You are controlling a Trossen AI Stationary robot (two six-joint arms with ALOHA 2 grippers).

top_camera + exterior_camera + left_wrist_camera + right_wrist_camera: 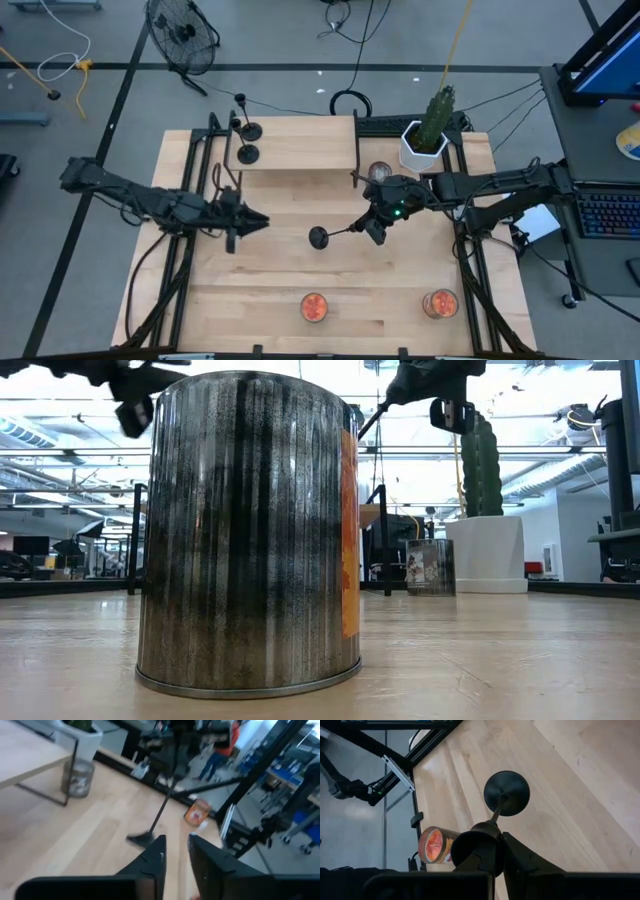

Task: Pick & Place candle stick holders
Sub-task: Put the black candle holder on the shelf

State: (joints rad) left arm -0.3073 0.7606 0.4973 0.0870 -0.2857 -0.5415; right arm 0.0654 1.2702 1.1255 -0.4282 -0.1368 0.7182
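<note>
Candle stick holders: three in the high view. Two point(249, 131) point(247, 154) stand upright on the raised wooden shelf point(300, 145), at its end away from the potted cactus point(432, 125). Judged as already placed there, though this could also be the starting spot.

Third holder point(330, 235) is tilted nearly flat, disc base pointing away from the cactus toward the middle of the bench point(250, 290). Right pincer point(372, 226) is clenched on its cup end; the right wrist view shows the stem and round base point(506, 793) sticking out past the fingers, lifted over the wood. So this one is mid-carry, not set down yet.

Left pincer point(245, 222) hovers over the bench, on the side of the shelf away from the cactus, fingers parted, grasping nothing.

Two orange-filled jars point(313, 307) point(440, 303) sit along the bench edge farthest from the cactus, a clear glass jar point(379, 174) just beside the cactus pot. None are task items.

Left to do: stand the third holder upright at its spot and release.
</note>
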